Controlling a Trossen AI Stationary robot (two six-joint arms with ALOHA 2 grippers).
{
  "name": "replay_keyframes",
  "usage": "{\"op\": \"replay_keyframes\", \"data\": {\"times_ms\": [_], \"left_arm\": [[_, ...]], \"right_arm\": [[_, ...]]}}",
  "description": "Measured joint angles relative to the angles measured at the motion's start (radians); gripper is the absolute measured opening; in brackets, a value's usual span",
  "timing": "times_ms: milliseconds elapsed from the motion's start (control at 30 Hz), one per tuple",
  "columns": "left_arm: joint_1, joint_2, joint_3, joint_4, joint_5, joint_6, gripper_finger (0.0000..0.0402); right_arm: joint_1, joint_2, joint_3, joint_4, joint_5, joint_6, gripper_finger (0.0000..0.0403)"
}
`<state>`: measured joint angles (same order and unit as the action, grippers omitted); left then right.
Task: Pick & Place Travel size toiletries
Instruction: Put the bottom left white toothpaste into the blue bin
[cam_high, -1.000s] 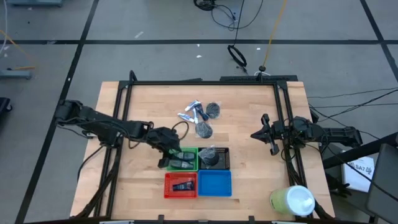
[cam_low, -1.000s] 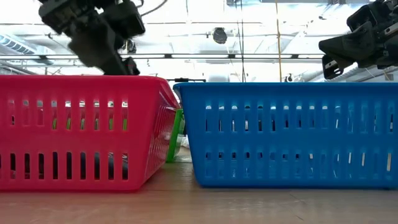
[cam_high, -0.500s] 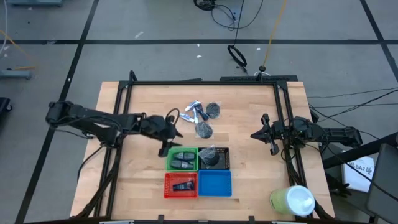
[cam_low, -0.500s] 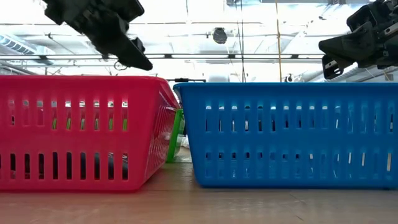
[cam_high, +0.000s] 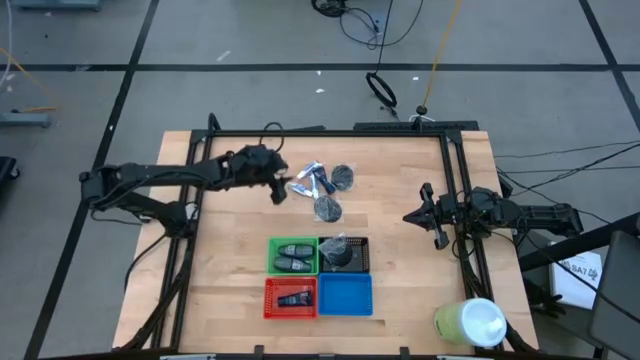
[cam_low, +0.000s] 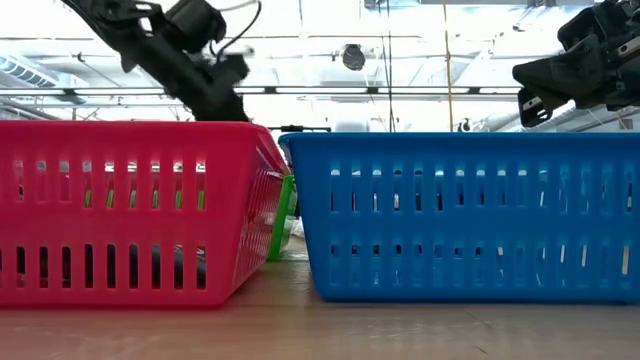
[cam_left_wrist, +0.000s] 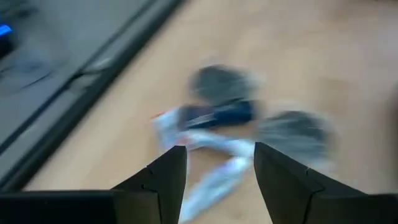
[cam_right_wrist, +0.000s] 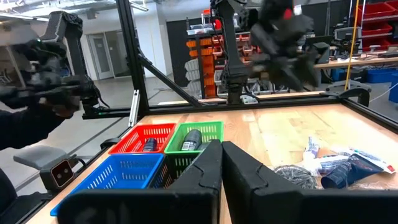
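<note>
1. The left hand (cam_high: 280, 190) hangs over the far middle of the counter (cam_high: 400, 290), fingers (cam_left_wrist: 165, 180) parted with nothing between them.
2. The loose pile sits just beside that hand, toward the right arm: white-and-blue tubes (cam_high: 303, 184) nearest, a dark blue tube (cam_high: 322, 183) next, one puff (cam_high: 343, 176) beyond it and a second puff (cam_high: 327, 208) a little nearer the trays.
3. In the left wrist view the tubes (cam_left_wrist: 211, 155) lie straight ahead of the open fingers; the dark blue tube (cam_left_wrist: 221, 115) lies crosswise to the reach, so the fingers would probably close along its length, end to end.
4. The left hand is far nearer the pile than the right hand (cam_high: 432, 225), which waits closed and empty at the right edge, well apart from everything.
5. Already sorted: two grey ovals in the green tray (cam_high: 272, 256), a puff in the black tray (cam_high: 364, 256), one item in the red tray (cam_high: 270, 298); the blue tray (cam_high: 345, 294) looks empty.
</note>
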<state>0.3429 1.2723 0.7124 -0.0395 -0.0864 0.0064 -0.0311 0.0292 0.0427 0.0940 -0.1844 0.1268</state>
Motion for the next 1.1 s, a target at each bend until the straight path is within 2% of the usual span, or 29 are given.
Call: {"op": "replay_keyframes", "data": {"times_ms": [133,200,267,433,800,1100], "left_arm": [[0.044,0.045,0.000,-0.009,-0.180,-0.089,0.0184],[0.059,0.072,0.000,-0.010,-0.195,-0.129,0.0184],[0.065,0.106,0.000,-0.002,-0.147,-0.093,0.0184],[0.045,0.209,0.001,0.015,0.015,0.106,0.0184],[0.036,0.398,0.001,0.060,-0.007,0.196,0.0184],[0.050,0.428,0.003,0.113,0.017,0.236,0.0181]], "right_arm": [[0.000,0.000,0.000,0.000,0.000,0.000,0.0000],[0.000,0.000,0.000,0.000,0.000,0.000,0.0000],[0.000,0.000,0.000,0.000,0.000,0.000,0.0000],[0.000,0.000,0.000,0.000,0.000,0.000,0.0000],[0.000,0.000,0.000,0.000,0.000,0.000,0.0000],[0.000,0.000,0.000,0.000,0.000,0.000,0.0000]]}}
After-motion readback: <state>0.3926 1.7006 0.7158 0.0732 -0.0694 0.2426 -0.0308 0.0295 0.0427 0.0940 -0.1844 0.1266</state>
